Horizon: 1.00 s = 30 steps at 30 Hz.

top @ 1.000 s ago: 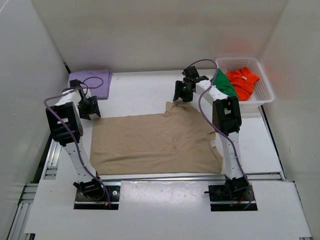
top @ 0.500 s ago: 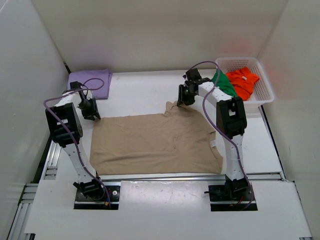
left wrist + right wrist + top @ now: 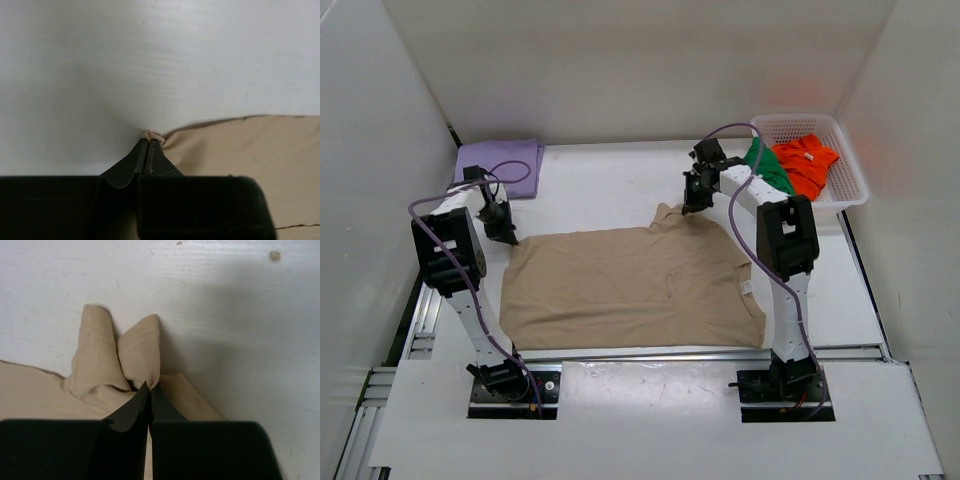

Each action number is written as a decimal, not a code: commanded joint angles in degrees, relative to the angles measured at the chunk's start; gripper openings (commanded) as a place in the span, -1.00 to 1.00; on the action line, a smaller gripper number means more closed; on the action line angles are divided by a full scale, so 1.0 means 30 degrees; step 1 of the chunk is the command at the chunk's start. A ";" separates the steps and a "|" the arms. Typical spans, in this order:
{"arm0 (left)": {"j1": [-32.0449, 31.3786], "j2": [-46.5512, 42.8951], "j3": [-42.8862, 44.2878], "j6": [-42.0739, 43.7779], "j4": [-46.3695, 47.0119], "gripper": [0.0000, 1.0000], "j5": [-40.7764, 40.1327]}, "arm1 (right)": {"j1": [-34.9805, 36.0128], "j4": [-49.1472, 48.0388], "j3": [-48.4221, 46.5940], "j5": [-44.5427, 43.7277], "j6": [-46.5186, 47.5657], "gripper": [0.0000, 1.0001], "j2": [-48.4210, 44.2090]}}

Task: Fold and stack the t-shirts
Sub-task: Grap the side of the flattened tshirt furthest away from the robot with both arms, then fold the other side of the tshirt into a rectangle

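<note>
The tan t-shirt point(image 3: 630, 285) is spread flat in the middle of the table point(image 3: 610, 175), with its hem toward the left and its sleeves toward the right. The left jaws are closed on the far left corner of the hem. In the left wrist view a small nub of tan cloth is seen pinched between the tips. The right jaws are closed on the far sleeve, which is bunched into two small folds just ahead of the tips in the right wrist view. Both pinches are made low, at the table surface.

The lavender t-shirt point(image 3: 500, 160), apparently folded, is laid at the far left corner of the table, well apart from the tan one. The green t-shirt point(image 3: 767, 168) and the orange-red t-shirt point(image 3: 807, 160) are heaped in the white basket point(image 3: 850, 190) at the far right.

The step in hand is judged to be the first fold of the tan t-shirt: the far edge is gripped, but no lift is yet seen. For the next move, both held points would need to be raised together and carried toward the near edge. The cloth between them should be kept taut so that the fold is laid evenly. As little cloth is held in either pinch, a slip is to be guarded against.
</note>
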<state>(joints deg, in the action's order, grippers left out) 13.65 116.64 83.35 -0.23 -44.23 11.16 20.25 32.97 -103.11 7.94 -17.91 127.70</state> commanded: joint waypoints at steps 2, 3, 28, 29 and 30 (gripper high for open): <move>-0.0390 -0.2928 -0.0479 0.0076 -0.0521 -0.80 -0.1548 | -0.0188 -0.0063 0.0997 -0.0100 -0.0123 -1.00 -0.3743; -0.0564 -0.3803 -0.0479 0.0076 -0.0521 -0.80 -0.2102 | -0.0188 -0.0063 0.1813 -0.0274 0.0138 -1.00 -0.4270; -0.1913 -1.0782 -0.8038 0.0076 -0.0521 -0.80 -0.5243 | -0.0920 -0.0829 1.7729 -0.2793 -0.1879 -1.00 -1.8426; -0.1913 -1.0784 -0.8270 0.0076 -0.0521 -0.80 -0.5243 | -0.0920 -0.0824 1.7729 -0.2795 -0.1881 -1.00 -1.8426; -0.1913 -1.0784 -0.8533 0.0076 -0.0521 -0.80 -0.5417 | -0.0920 -0.0563 1.7729 -0.2969 -0.2055 -1.00 -1.8426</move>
<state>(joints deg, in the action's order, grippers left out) 8.36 87.53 59.18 -0.21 -46.28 -3.77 17.69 31.27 -50.02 1.45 -22.48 73.84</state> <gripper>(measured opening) 0.111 0.007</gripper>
